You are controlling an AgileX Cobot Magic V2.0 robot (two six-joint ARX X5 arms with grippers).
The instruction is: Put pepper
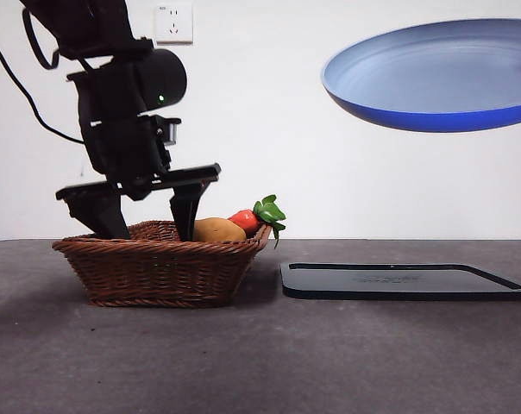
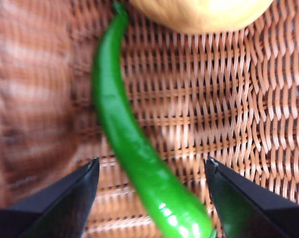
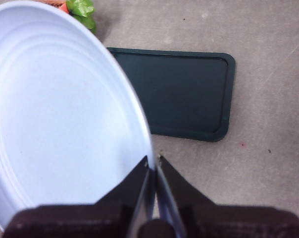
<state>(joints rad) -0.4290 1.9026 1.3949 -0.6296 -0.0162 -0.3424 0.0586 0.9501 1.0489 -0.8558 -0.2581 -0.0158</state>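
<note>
The long glossy green pepper [image 2: 134, 148] lies on the woven floor of the wicker basket [image 1: 157, 267]; in the front view the basket wall hides it. My left gripper [image 2: 152, 171] is open inside the basket, one jaw on each side of the pepper, not touching it; it also shows in the front view [image 1: 148, 216]. My right gripper [image 3: 153, 166] is shut on the rim of a blue plate [image 3: 60, 119], held high above the table at the right [image 1: 433, 73].
A tan potato-like lump [image 1: 217, 230] and a red-orange vegetable with green leaves [image 1: 256, 217] sit at the basket's right end. A flat black tray [image 1: 403, 280] lies on the grey table right of the basket, below the plate.
</note>
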